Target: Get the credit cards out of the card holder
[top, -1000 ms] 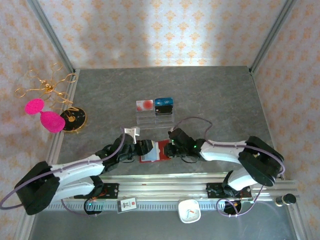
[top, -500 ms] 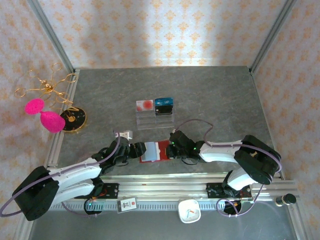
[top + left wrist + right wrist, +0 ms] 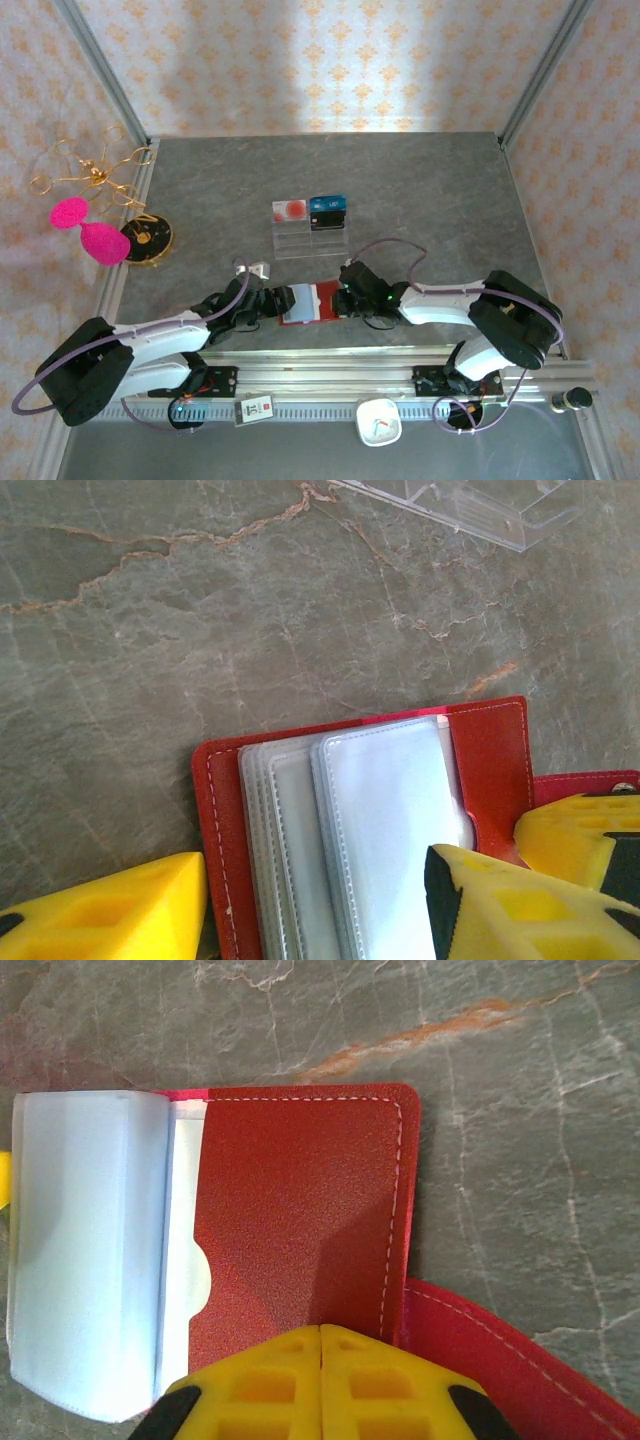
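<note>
the card holder (image 3: 322, 300) lies open and flat on the grey stone table (image 3: 430, 190), close to the near edge, right between my two grippers. its pale grey sleeves (image 3: 297, 302) fan out over the left half, and the red cover shows bare on the right half. what the sleeves hold i cannot make out.

my left gripper (image 3: 274, 299) sits at the holder's left side with its fingers spread wide. in the left wrist view the card holder (image 3: 488, 748) runs up between the yellow fingers of the left gripper (image 3: 315, 910): one fingertip (image 3: 110, 912) is just off the red edge, and the other (image 3: 520, 905) lies over the sleeves (image 3: 385, 810) near the fold.

my right gripper (image 3: 345, 297) sits at the holder's right side. in the right wrist view the fingers of the right gripper (image 3: 320, 1380) are pressed together, with no gap at the seam, over the bare red cover of the card holder (image 3: 300, 1200). the sleeves (image 3: 85, 1240) stand to the left, and the red snap tab (image 3: 500, 1350) trails off to the lower right. i cannot tell whether the tips touch the leather.

beyond the holder, well apart, a clear acrylic stand (image 3: 310, 238) carries a red-and-white card (image 3: 289, 210) and a blue card (image 3: 327, 207) side by side.
</note>
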Controlling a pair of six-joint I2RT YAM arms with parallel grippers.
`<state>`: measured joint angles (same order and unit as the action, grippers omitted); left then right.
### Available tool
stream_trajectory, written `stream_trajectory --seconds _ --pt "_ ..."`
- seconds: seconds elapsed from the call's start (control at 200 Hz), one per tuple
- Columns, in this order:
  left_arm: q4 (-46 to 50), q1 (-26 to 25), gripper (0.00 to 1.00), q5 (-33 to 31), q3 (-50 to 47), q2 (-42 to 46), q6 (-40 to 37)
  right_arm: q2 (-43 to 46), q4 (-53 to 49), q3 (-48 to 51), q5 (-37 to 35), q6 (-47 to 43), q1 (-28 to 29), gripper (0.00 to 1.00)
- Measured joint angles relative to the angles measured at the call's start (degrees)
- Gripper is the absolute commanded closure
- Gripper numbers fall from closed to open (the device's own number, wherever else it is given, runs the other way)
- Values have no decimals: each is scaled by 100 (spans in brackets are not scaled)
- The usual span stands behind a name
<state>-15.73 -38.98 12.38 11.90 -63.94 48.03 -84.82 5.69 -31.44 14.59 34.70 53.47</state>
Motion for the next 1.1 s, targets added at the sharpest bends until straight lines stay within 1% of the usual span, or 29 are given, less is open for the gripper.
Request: stream_trajectory --seconds 0.14,0.245,0.39,0.496,0.596,0.711,0.751,0.866,0.911,0.951,1.031,1.066,1.101 --pt "-369 15 50 87 -140 -63 94 0 2 0 0 2 0 94" --pt "-540 9 52 236 -328 225 275 0 2 0 0 0 -2 94" --pt "-680 -2 63 378 -420 789 459 0 4 0 0 0 -2 94" --pt "-785 0 69 431 -433 820 529 0 4 0 2 0 -2 94" --pt "-839 -2 74 485 -492 761 577 0 4 0 2 0 -2 94" --pt "-855 0 91 525 -538 695 601 0 4 0 2 2 -2 94" --pt "-861 0 96 522 -538 686 614 2 4 0 2 2 -2 94" --pt "-885 0 96 522 -538 691 592 22 -2 0 -4 2 -2 92" --pt "-881 0 100 522 -538 699 595 35 -4 2 -13 0 -2 88" --pt "-876 0 100 525 -538 723 595 68 -2 15 -15 2 -2 83" --pt "-855 -2 100 525 -538 785 595 234 13 83 0 -39 -2 59" --pt "-841 -2 100 527 -538 804 595 339 39 120 24 -81 -4 53" --pt "-831 -2 100 527 -538 822 595 446 57 136 50 -129 -7 49"
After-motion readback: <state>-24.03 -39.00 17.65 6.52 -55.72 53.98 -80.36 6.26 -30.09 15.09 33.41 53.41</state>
